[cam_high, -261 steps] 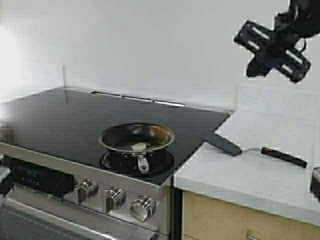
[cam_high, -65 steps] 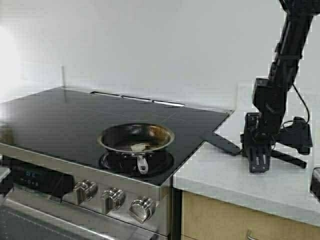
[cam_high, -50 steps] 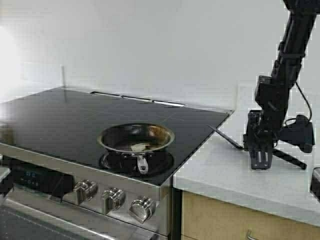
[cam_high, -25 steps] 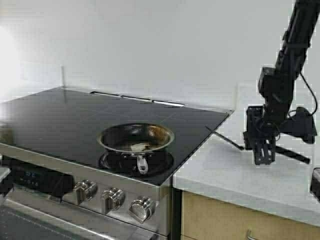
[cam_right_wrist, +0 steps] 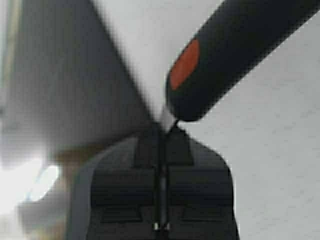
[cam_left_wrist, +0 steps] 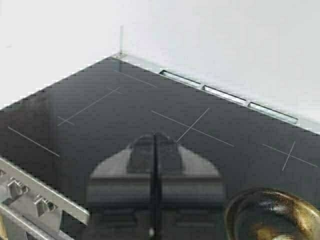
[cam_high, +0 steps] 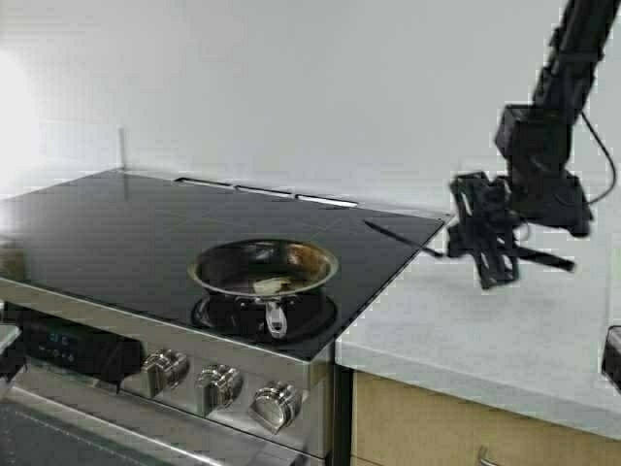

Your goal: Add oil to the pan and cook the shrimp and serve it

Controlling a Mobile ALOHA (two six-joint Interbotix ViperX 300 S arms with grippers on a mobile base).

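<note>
I have the right gripper (cam_high: 482, 243) lifted above the white counter (cam_high: 485, 330), at about 3 o'clock from the pan (cam_high: 264, 268) and well apart from it. Its fingers (cam_right_wrist: 177, 150) are pressed together on the thin metal shank of a spatula (cam_high: 427, 248), just beside the black handle (cam_right_wrist: 240, 50) with its orange spot. In the high view the spatula hangs clear of the counter; its dark blade (cam_high: 393, 236) points toward 9 o'clock, out over the right edge of the stove top (cam_high: 116, 233), while the handle sticks out toward 3 o'clock behind the gripper.

The pan sits on the front burner, its short handle toward 6 o'clock, near the stove knobs (cam_high: 221, 383). The shrimp (cam_high: 270, 285) lies inside the pan at its 6 o'clock side, pale against the browned base. The blade tip is at roughly 2 o'clock from the shrimp, not over the pan.

The left gripper (cam_left_wrist: 155, 150) hovers in front of the stove with its fingers (cam_left_wrist: 142, 155) closed flat against each other, nothing between them; the pan rim (cam_left_wrist: 272, 215) shows near it in the left wrist view
</note>
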